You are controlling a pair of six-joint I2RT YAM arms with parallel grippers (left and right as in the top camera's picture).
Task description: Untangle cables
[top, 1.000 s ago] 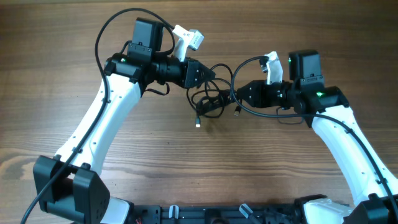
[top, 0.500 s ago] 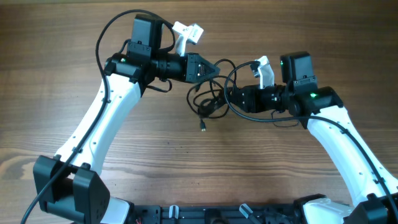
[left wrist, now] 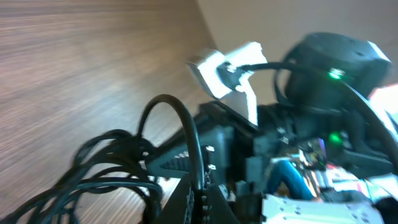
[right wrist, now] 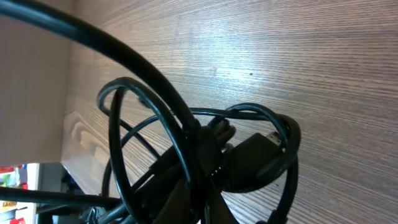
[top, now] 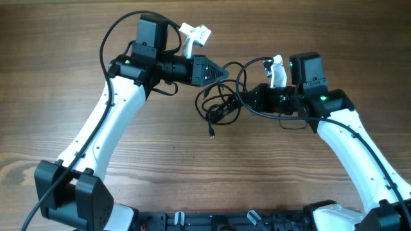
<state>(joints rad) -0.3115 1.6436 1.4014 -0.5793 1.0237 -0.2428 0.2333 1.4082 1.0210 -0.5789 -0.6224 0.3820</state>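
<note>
Black cables bunch in a tangle between the 2 claws over the wooden table, left gripper pressed together on a strand at the bundle's upper left, right gripper pinching its right side, 1 plug end hanging below. Left wrist: cables lie lower left, 1 loop arching up into the closed jaws, right arm just behind. Right wrist: jaws clamped on a strand, coiled cables right in front over wood grain.
</note>
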